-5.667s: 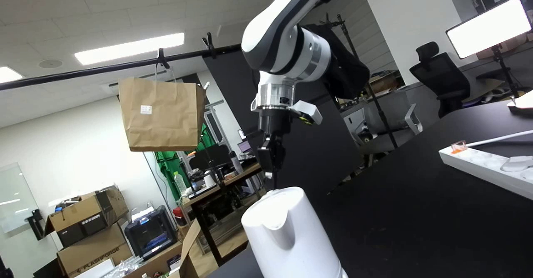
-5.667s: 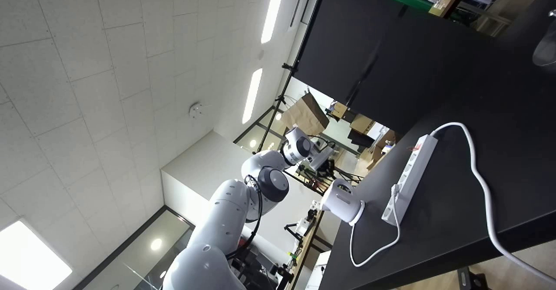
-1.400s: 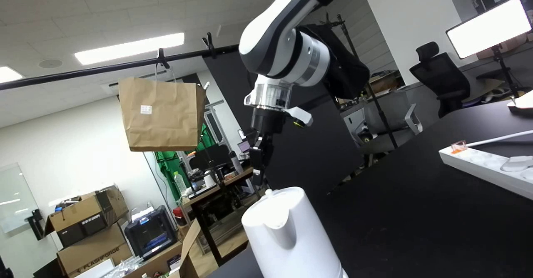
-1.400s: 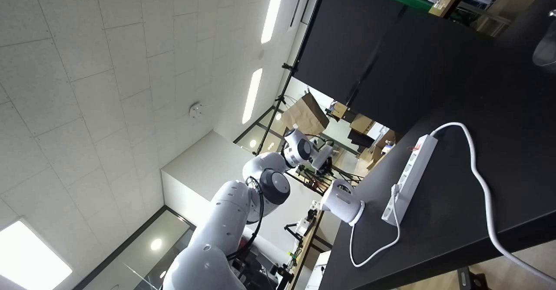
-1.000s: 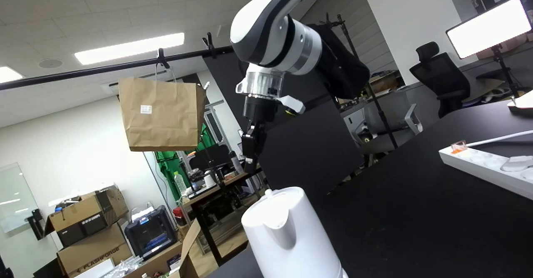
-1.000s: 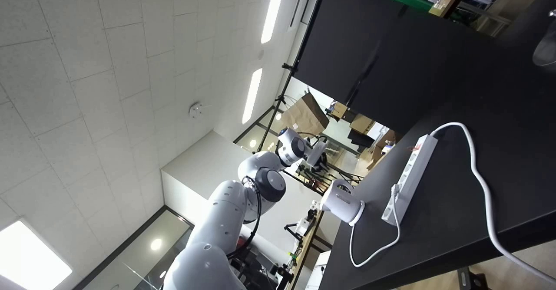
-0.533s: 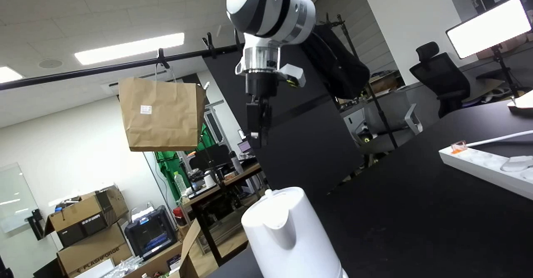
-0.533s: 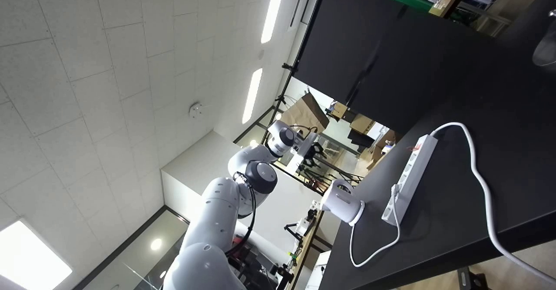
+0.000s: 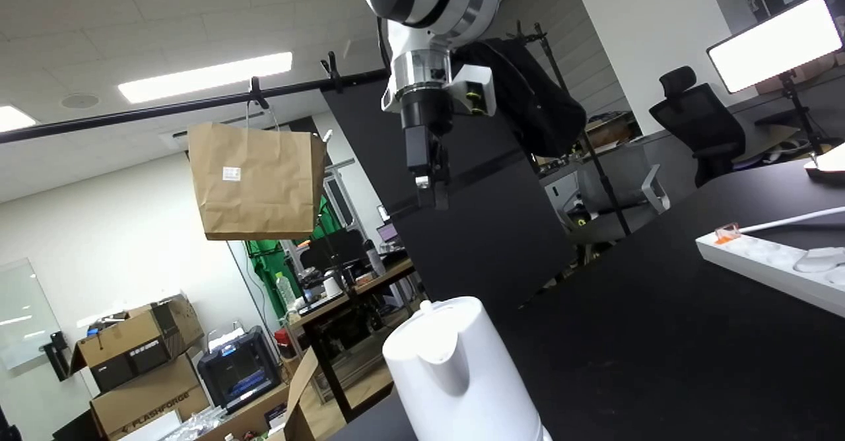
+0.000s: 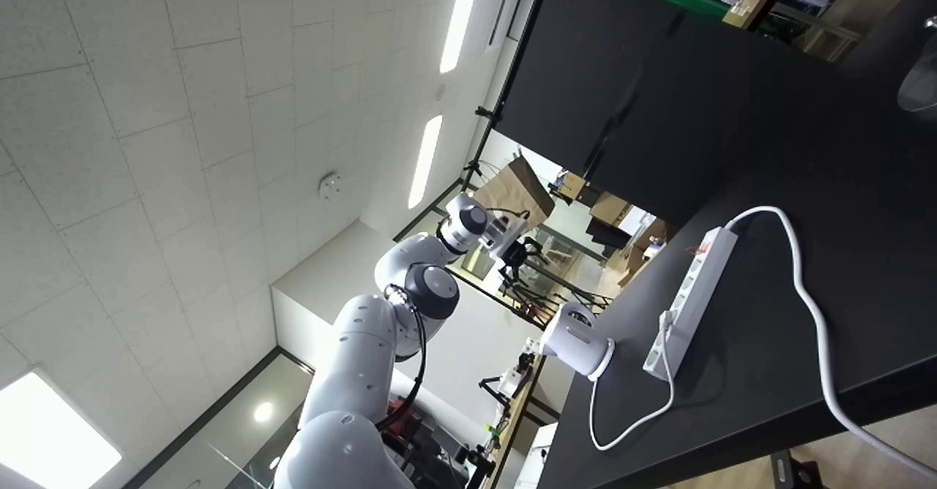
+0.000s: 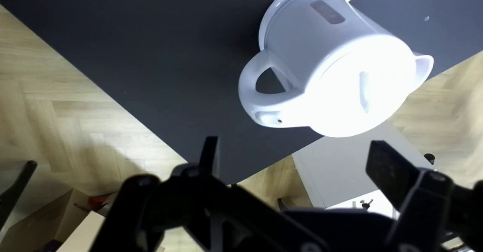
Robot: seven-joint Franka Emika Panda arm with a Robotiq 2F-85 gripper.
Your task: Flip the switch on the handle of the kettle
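Note:
The white kettle [image 9: 462, 375] stands upright on the dark table, seen in both exterior views and in the wrist view. Its handle [image 11: 247, 84] curves out to the left in the wrist view. On top of that handle lies the switch [image 11: 268, 117], a pale oval recess with a small dark spot; whether it is on or off I cannot tell. My gripper [image 11: 294, 144] stands open, its two black fingers wide apart and nothing between them. An exterior view has the gripper [image 9: 432, 193] hanging well above the kettle, not touching it.
A white power strip [image 10: 692, 302] lies on the table [image 10: 768, 313], with the kettle's white cord [image 10: 622, 441] running to it. A paper bag [image 9: 257, 183] hangs from a black bar. The table's edge passes close to the kettle in the wrist view.
My gripper has risen away from the kettle's handle side, where its tips were close to the rim some seconds ago. Its fingers have spread apart. The kettle has stayed in place.

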